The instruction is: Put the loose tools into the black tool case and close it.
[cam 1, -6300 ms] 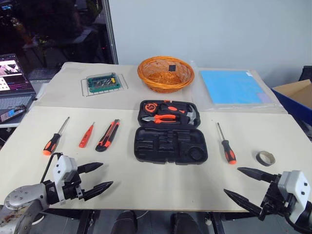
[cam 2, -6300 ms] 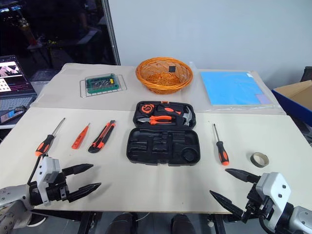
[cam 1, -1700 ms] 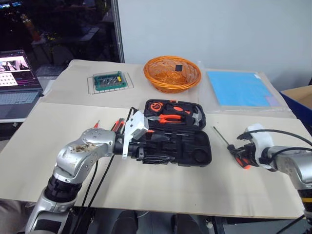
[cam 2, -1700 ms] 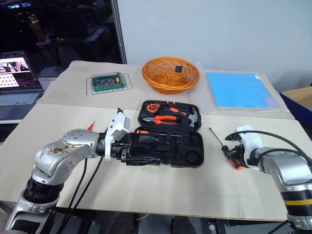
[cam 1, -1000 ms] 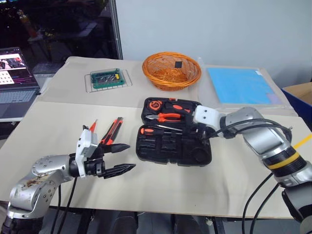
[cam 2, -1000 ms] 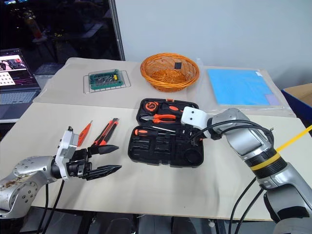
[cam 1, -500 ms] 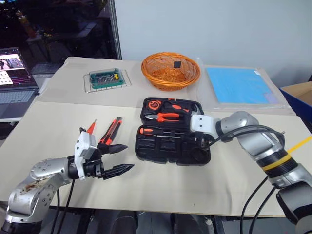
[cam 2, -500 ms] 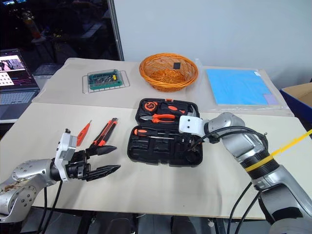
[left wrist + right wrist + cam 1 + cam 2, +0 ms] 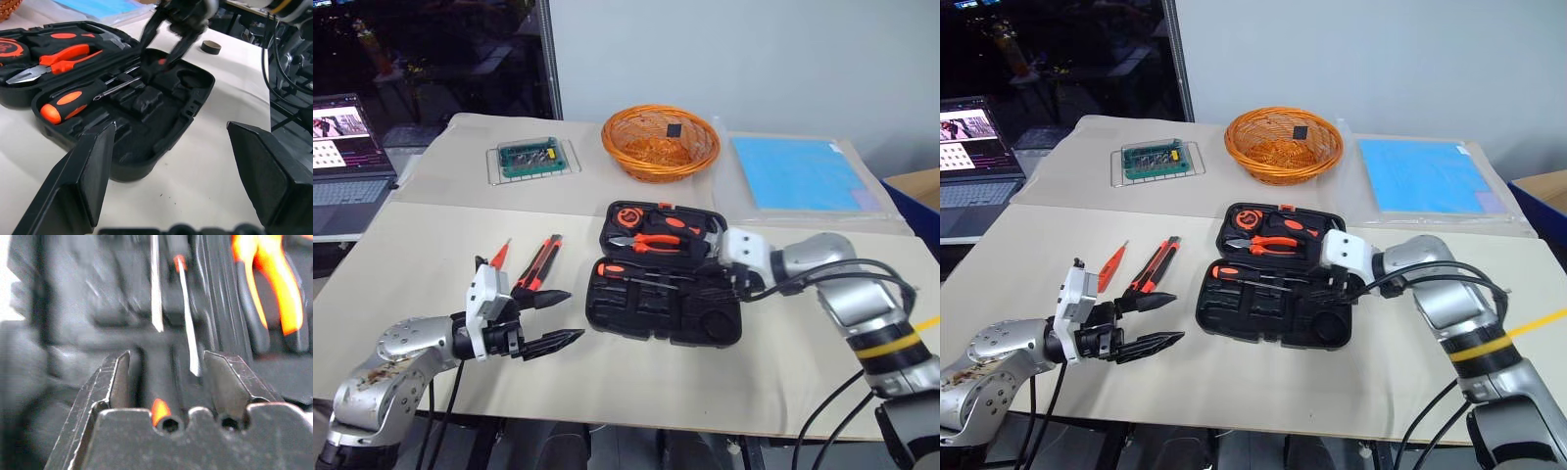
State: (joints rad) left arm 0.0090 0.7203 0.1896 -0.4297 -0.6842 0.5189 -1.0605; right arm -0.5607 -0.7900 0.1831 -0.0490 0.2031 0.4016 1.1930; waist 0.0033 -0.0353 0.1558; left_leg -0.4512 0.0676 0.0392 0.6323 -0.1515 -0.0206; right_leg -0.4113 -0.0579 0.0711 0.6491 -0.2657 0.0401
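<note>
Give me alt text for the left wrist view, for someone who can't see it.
An open black tool case lies on a pale table, framed by the left tool's spread fingers. Inside it lie a black-and-orange screwdriver and orange-handled pliers; the right tool hovers open over the case's far end.

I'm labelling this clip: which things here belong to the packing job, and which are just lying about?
Belonging to the job:
- black moulded plastic tool case, open
- two black-and-orange-handled screwdrivers in its near half
- small red screwdriver
- orange-black utility knife
- small greyish tape ring

Lying about:
- orange wicker basket
- green circuit board
- blue sheet
- laptop
</note>
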